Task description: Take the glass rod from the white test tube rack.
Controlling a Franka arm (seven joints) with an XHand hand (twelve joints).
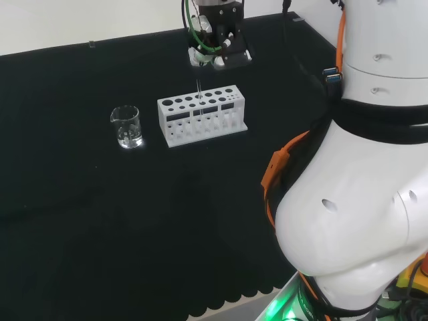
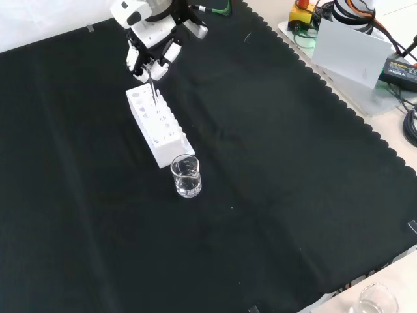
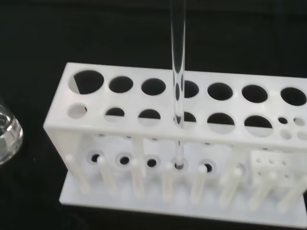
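The thin, clear glass rod [image 3: 178, 72] stands upright in the white plastic test tube rack with two rows of round holes [image 3: 144, 115], passing through a hole in the front row near the middle, its lower tip down at the base plate. In the head view the rack [image 1: 202, 115] sits left of the arm's white links, with a small clear glass beaker [image 1: 126, 127] just to its left; in the front view the beaker [image 2: 186, 176] stands near the rack's close end.

The black and white robot hand [image 2: 151, 51] hangs just above the rack's far end in the front view, fingers curled down around the rod's top, seemingly pinching it.

Such a rod is probably light, stiff, smooth and brittle, so it could slip between the pads or snap if levered against the hole's rim. The upper end is the sensible hold, with a straight vertical lift.

The contact itself is hard to make out: the rod shows as a faint line in the head view [image 1: 198, 93], and its top is cut off in the wrist view.
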